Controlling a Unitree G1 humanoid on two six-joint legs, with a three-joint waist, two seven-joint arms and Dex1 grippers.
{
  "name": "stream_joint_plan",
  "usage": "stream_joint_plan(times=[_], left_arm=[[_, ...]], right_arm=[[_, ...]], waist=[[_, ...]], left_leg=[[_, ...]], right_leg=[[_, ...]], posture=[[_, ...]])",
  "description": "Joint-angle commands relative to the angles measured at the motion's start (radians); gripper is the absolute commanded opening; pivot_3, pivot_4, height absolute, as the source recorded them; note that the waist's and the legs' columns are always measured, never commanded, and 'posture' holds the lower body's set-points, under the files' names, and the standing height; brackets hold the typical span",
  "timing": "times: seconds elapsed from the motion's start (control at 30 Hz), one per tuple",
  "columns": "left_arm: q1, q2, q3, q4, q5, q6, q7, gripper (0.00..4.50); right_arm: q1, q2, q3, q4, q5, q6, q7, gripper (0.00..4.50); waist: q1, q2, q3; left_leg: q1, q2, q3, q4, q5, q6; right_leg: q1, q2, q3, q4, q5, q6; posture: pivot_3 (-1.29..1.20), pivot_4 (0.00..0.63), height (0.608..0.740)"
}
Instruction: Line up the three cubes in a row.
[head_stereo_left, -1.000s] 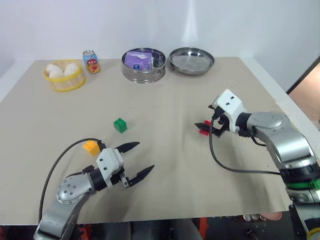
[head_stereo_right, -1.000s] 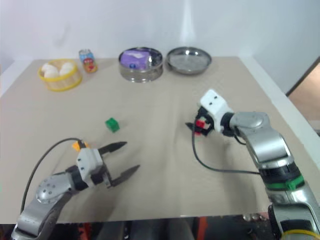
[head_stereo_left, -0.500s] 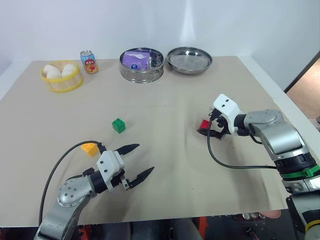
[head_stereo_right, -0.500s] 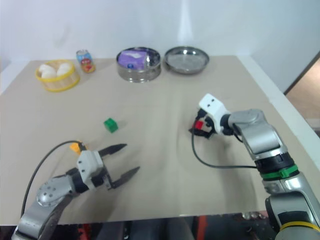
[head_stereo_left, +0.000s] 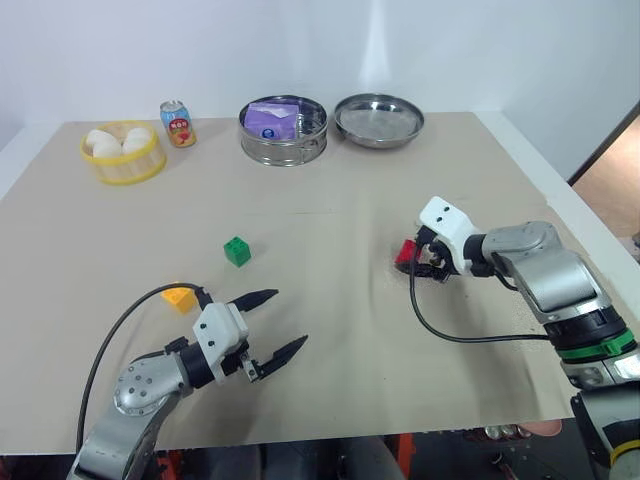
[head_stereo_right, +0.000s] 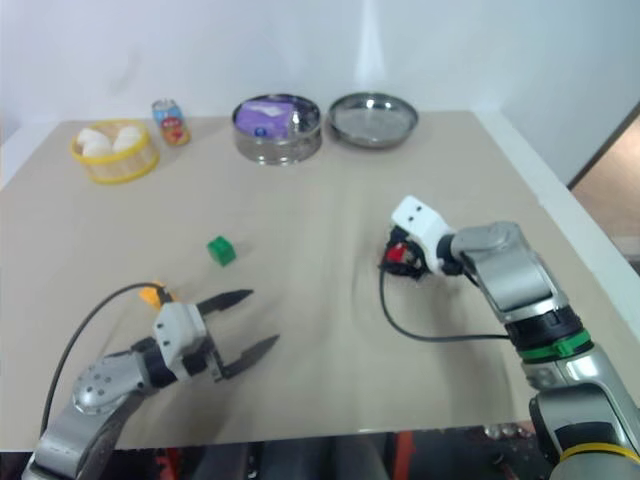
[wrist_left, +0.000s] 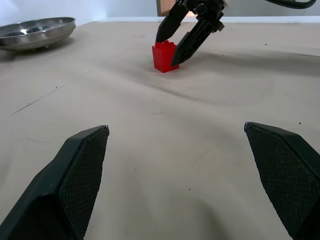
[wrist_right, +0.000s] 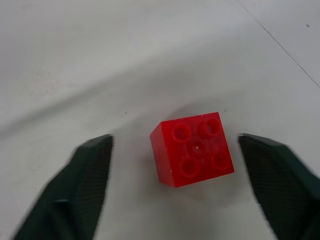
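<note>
While my right gripper sits low over the table, its fingers straddle the red cube with a gap on each side, not pinching it. My left gripper hovers wide open, holding nothing. The yellow-orange cube lies just to the left of its head; the green cube rests on the table ahead of its fingertips, well apart from the red one.
</note>
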Motion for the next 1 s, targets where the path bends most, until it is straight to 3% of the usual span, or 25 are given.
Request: stream_joint_plan(times=[0.03,0.07,0.1,0.73,0.87,1.0], left_arm=[[0.007,0.007,0.003,-0.039,0.01,-0.019,0.008,4.5],[0.005,0.007,0.003,-0.038,0.011,-0.019,0.009,4.5],[0.004,0.007,0.002,-0.037,0.011,-0.018,0.009,4.5],[0.004,0.005,0.019,-0.03,-0.013,-0.003,0.006,4.5],[0.057,0.024,0.041,-0.062,-0.079,0.012,-0.03,4.5],[0.087,0.068,0.049,-0.071,-0.127,0.031,-0.093,4.5]], right_arm=[[-0.004,-0.008,-0.006,-0.04,-0.021,-0.002,0.007,1.72],[-0.003,-0.008,-0.007,-0.041,-0.023,-0.002,0.009,1.3],[-0.002,-0.009,-0.008,-0.041,-0.026,-0.004,0.01,1.27],[-0.028,0.012,-0.081,-0.121,0.051,0.045,0.051,1.27],[-0.057,0.038,-0.043,-0.206,0.136,0.086,0.142,1.27],[-0.059,0.011,0.082,-0.217,0.12,-0.07,0.324,1.27]], waist=[[0.0,0.0,0.0],[0.0,0.0,0.0],[0.0,0.0,0.0],[0.0,0.0,0.0],[0.0,0.0,0.0],[-0.003,0.0,0.0]], left_leg=[[0.0,0.0,0.0,0.0,0.0,0.0],[0.0,0.0,0.0,0.0,0.0,0.0],[0.0,0.0,0.0,0.0,0.0,0.0],[0.0,0.0,0.0,0.0,0.0,0.0],[0.0,0.0,0.0,0.0,0.0,0.0],[0.0,0.001,0.001,-0.001,0.0,0.0]], right_leg=[[0.0,0.0,0.0,0.0,0.0,0.0],[0.0,0.0,0.0,0.0,0.0,0.0],[0.0,0.0,0.0,0.0,0.0,0.0],[0.0,0.0,0.0,0.0,0.0,0.0],[0.0,0.0,0.0,0.0,0.0,0.0],[-0.001,0.001,0.001,0.0,0.0,0.0]], posture=[[0.0,0.15,0.74],[0.0,0.15,0.74],[0.0,0.15,0.74],[0.0,0.15,0.74],[0.0,0.15,0.74],[0.0,0.15,0.74]])
